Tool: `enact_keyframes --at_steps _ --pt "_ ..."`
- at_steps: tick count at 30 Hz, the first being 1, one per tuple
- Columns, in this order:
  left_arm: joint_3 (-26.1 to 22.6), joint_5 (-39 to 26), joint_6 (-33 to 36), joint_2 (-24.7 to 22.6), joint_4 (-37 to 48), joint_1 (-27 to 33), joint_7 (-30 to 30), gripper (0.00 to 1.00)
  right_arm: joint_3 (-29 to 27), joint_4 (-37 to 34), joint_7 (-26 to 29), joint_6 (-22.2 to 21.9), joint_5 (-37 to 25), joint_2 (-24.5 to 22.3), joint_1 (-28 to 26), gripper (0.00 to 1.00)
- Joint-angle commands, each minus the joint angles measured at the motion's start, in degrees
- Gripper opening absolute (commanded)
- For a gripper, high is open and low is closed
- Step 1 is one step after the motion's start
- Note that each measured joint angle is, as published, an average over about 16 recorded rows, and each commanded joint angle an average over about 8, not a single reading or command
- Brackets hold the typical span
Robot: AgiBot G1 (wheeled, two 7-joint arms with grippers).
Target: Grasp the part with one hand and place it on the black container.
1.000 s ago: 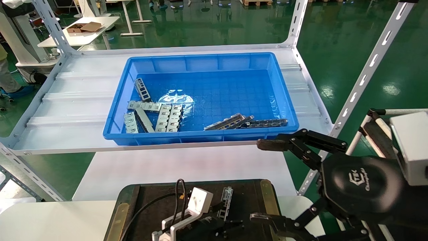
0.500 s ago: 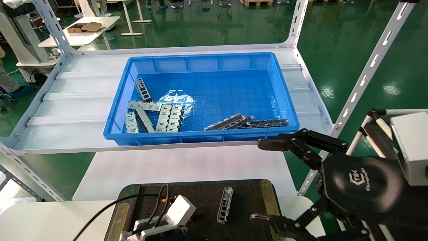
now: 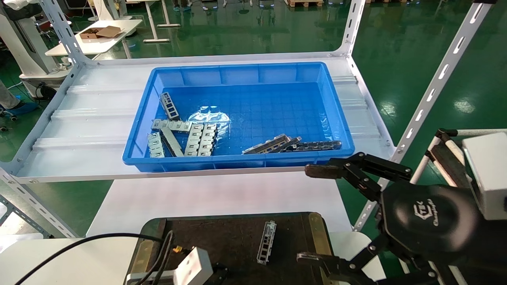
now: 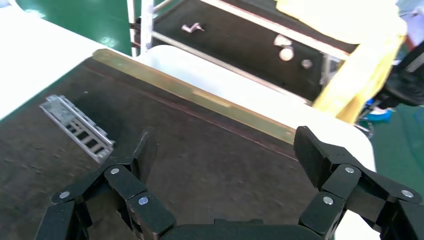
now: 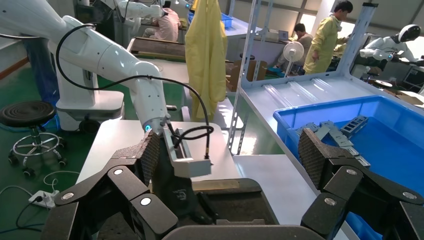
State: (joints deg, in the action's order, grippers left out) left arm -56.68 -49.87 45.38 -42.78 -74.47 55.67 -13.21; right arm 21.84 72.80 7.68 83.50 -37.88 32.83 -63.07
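The part [image 3: 266,242], a narrow grey metal bracket with cutouts, lies free on the black container [image 3: 222,237] near its right side. It also shows in the left wrist view [image 4: 77,129], off to one side of the jaws. My left gripper [image 4: 227,150] is open and empty, low over the bare tray surface [image 4: 210,145]; in the head view only its white wrist box [image 3: 193,266] shows, at the tray's near-left edge. My right gripper [image 3: 312,214] is open and empty, held off the tray's right edge.
A blue bin [image 3: 237,163] on the white shelf behind holds several more metal pieces [image 3: 180,136] and dark strips [image 3: 313,145]. Slotted shelf uprights [image 3: 431,91] stand to the right. A brass edge strip [image 4: 200,97] borders the tray. The left arm's cable [image 3: 79,241] trails across the near-left table.
My left gripper has drawn back from the part toward the tray's near-left corner, leaving the part lying on the black container. The right arm has not moved.
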Motion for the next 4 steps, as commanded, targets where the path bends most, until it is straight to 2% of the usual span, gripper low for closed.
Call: enact_keyframes --at_steps 1,4 --pt "1.9 3.0 4.1 1.1 1.5 -1.1 4.1 1.0 0.0 0.0 0.0 0.0 0.0 0.0 0.0 1.0" --pt "2.3 3.8 5.3 1.5 2.1 -1.3 5.0 1.0 0.0 0.0 0.0 0.0 0.0 0.0 0.0 1.0"
